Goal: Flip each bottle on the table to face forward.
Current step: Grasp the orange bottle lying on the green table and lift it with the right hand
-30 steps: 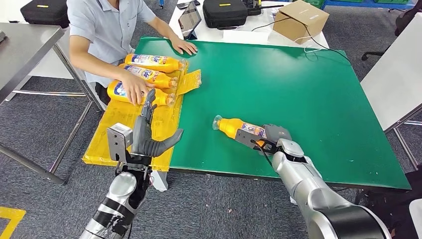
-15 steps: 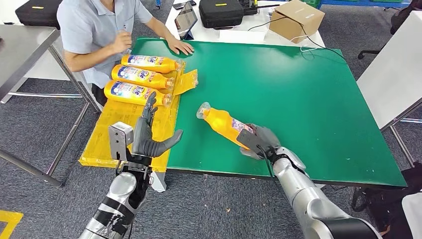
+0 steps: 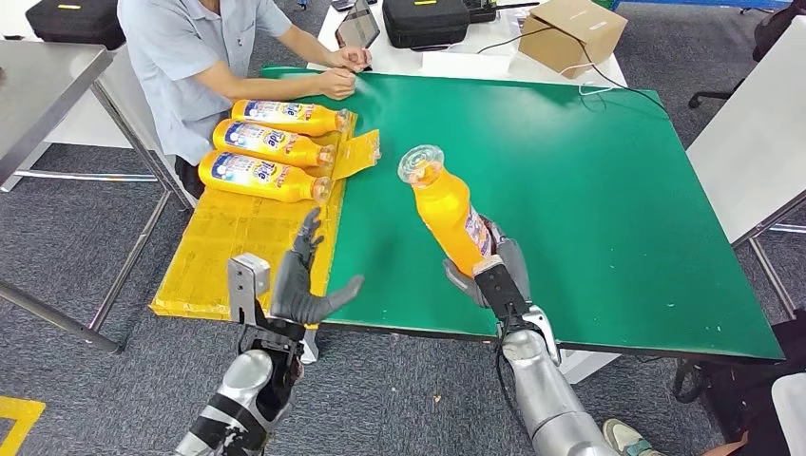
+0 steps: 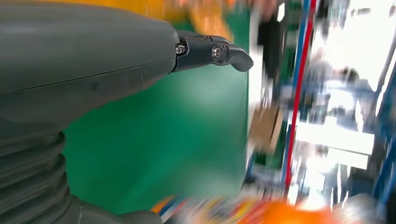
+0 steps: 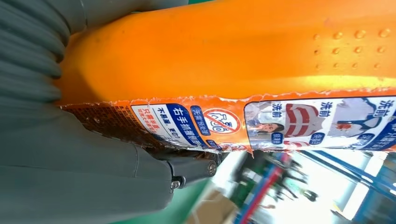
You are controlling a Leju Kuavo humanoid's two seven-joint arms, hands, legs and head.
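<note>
My right hand (image 3: 494, 271) grips the lower part of an orange bottle (image 3: 449, 211) and holds it lifted over the near edge of the green table (image 3: 589, 190), its clear cap pointing up and away. The right wrist view shows the orange bottle (image 5: 243, 60) close up, with its printed label turned toward that camera. Three more orange bottles (image 3: 271, 147) lie side by side on a yellow sheet (image 3: 233, 247) at the table's left end. My left hand (image 3: 304, 280) hovers open over the near part of the yellow sheet, fingers spread; its thumb (image 4: 212, 49) shows against the green surface.
A person (image 3: 204, 47) sits at the far left corner with both hands on the table edge near a tablet (image 3: 354, 28). A black case (image 3: 432, 19) and a cardboard box (image 3: 575, 33) stand on the white table behind. A grey table (image 3: 43, 85) stands at left.
My right hand has raised the bottle from lying on the table to nearly upright. The person drew one hand back from the three bottles to the far table edge. The camera shifted slightly.
</note>
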